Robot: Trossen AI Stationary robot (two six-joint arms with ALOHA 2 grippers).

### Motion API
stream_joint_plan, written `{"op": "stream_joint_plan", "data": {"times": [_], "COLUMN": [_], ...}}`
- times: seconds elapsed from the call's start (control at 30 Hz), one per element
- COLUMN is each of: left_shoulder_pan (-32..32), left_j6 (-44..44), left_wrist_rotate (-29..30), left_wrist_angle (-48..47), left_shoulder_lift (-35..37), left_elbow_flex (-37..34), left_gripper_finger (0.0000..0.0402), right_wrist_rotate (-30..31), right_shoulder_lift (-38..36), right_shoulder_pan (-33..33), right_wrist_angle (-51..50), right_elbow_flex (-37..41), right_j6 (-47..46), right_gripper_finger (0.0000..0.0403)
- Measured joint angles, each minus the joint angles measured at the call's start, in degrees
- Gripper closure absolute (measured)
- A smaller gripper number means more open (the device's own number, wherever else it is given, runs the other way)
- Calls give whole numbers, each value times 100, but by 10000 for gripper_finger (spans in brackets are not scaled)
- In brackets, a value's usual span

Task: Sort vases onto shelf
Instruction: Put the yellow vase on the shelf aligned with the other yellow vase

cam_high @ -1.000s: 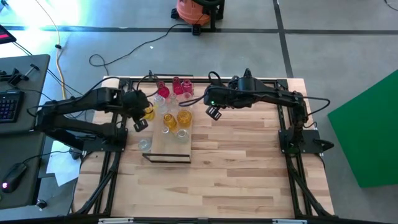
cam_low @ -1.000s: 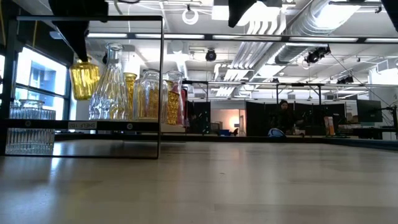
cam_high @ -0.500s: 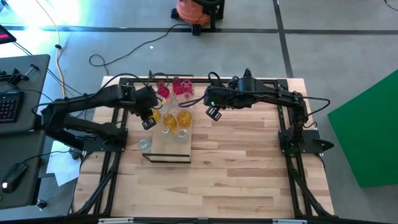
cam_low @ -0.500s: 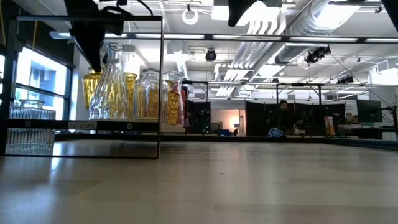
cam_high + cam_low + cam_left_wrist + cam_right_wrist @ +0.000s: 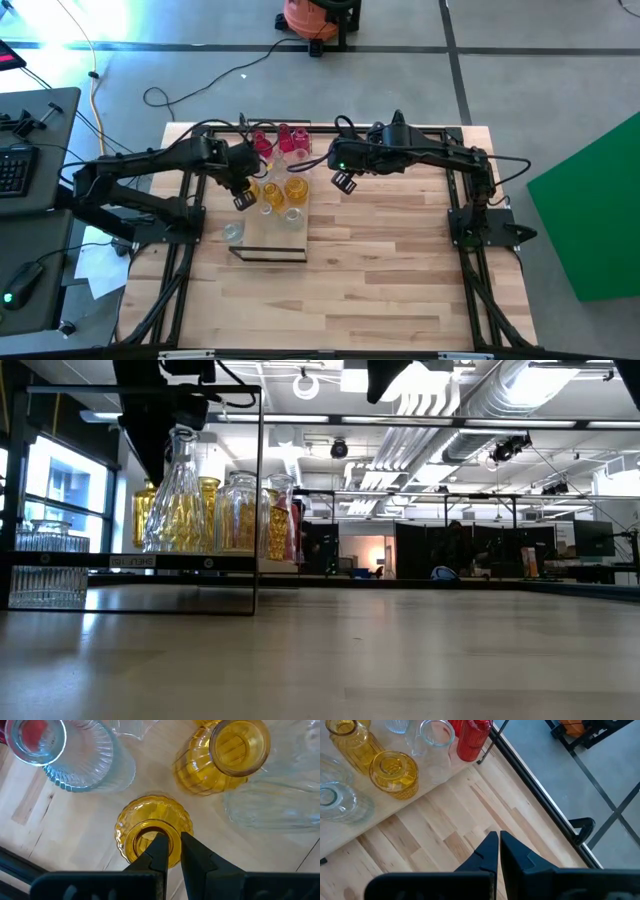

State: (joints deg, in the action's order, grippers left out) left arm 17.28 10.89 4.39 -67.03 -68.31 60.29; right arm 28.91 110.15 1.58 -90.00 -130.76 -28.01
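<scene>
Placing step: left gripper (image 5: 170,851) pinches the rim of an amber vase (image 5: 154,830), standing on the shelf (image 5: 262,232) left of the other yellow vases. Next, judged: release, lift straight up. Right gripper (image 5: 498,851) hovers shut, empty, right of the shelf.

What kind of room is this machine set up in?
Probably a lab or workshop in an open-plan industrial space: exposed ceiling ducts, a concrete floor, and a desk with a keyboard beside the table.
</scene>
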Motion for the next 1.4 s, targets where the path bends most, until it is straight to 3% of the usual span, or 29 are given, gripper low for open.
{"op": "stream_joint_plan", "data": {"times": [0.2, 0.7, 1.4], "left_shoulder_pan": [2, 0, -4], "left_j6": [99, 239, 197], "left_wrist_rotate": [-284, -261, -243], "left_wrist_angle": [103, 133, 349], "left_shoulder_lift": [-9, -125, -114], "left_elbow_flex": [2, 2, 4], "left_gripper_finger": [381, 378, 288], "right_wrist_rotate": [0, 2, -5], "right_shoulder_lift": [0, 0, 0], "right_shoulder_pan": [0, -11, -11], "right_wrist_angle": [-1, -2, 0], "right_elbow_flex": [2, 1, 0], "right_j6": [104, 149, 247], "right_gripper_finger": [403, 403, 403]}}
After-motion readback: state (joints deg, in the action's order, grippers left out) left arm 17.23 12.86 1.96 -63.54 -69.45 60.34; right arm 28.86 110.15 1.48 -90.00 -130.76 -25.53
